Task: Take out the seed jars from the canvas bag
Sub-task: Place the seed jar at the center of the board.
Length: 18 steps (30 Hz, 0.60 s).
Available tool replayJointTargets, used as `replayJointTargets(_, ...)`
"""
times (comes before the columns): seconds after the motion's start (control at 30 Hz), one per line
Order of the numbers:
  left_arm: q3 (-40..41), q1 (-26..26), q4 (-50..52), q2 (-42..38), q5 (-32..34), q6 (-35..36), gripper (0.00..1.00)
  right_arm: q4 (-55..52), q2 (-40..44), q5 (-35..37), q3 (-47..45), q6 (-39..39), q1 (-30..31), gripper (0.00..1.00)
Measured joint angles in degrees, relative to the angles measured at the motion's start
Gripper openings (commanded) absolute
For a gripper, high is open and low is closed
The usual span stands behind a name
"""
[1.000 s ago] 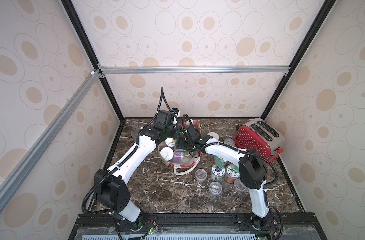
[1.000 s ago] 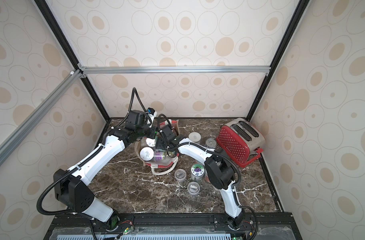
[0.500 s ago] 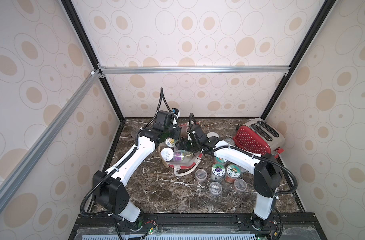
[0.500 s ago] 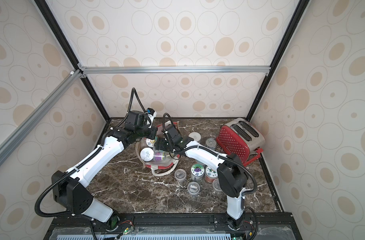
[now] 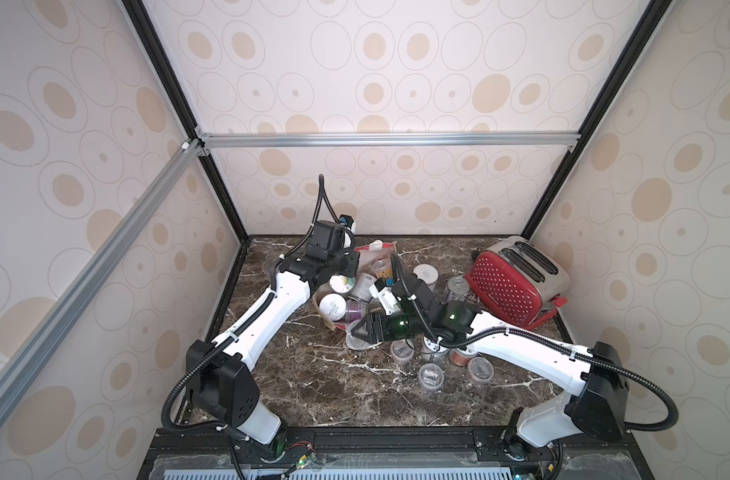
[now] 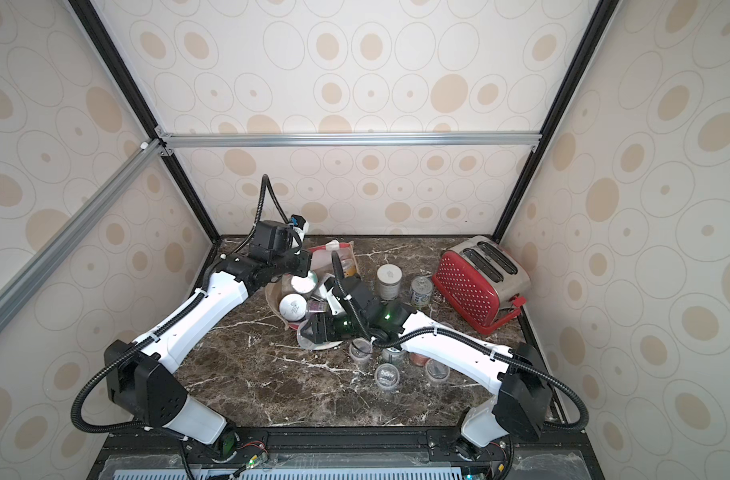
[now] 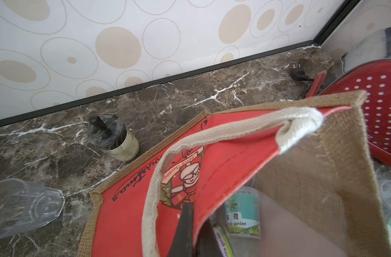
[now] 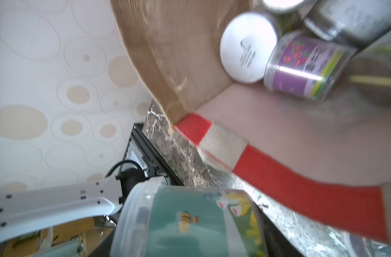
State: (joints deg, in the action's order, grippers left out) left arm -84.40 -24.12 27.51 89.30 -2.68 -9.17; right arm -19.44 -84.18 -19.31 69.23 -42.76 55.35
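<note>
Left pincer [image 7: 195, 222] pinches the canvas bag [image 7: 312, 178]; right pincer [image 5: 354, 332] grips a teal-labelled seed jar [image 8: 190, 222], whose slick round wall might slip.

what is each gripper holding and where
Left gripper pinches the canvas bag at its red rim; right gripper holds a teal-labelled seed jar, grip spot unclear.

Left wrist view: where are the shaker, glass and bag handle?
shaker [image 7: 100, 124]: left wrist view, black top.
glass [image 7: 23, 207]: left wrist view, ribbed side.
bag handle [image 7: 234, 133]: left wrist view, strap's middle.
</note>
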Motion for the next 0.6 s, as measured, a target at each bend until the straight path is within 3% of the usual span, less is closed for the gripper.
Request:
replayJointTargets(0.3, -2.32, 3.32, 1.27, 2.71, 0.74, 0.0, 0.0, -1.38, -1.88, -2.91, -2.75, 2.93, 11.19, 0.61)
replayJointTargets(0.6, -2.49, 4.81, 1.92, 3.39, 0.98, 0.02, 0.0, -1.77, -19.28, -1.64, 4.37, 5.42, 16.81, 0.61)
